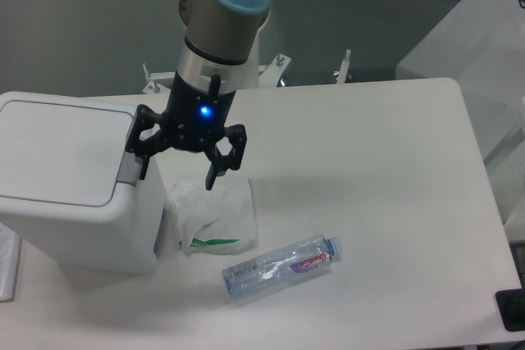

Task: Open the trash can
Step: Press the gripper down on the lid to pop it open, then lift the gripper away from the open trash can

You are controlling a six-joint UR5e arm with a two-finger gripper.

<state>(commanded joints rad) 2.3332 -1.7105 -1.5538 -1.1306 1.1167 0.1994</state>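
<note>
**A:** From the fixed camera, which step is this?

**B:** The approach, I'd judge. The gripper [176, 165] hangs with its jaws spread and nothing between them. The trash can [70, 182] sits to the left of the jaws as the camera sees it, lid down, with its grey push tab [129, 161] right by the nearer finger.

**A:** Touching it?

**B:** I can't tell; the finger overlaps the tab's edge in this view, and height above it is hard to read.

**A:** So the next move?

**B:** Probably shifting a little further over the tab and pressing down on it, squarely, so the lid releases.

**A:** Anything else near?

**B:** A crumpled white plastic bag [215, 219] lies just below the jaws, and a plastic bottle [280, 268] beyond it. The can's left side is cut off by the frame, and its hinge isn't visible.
</note>
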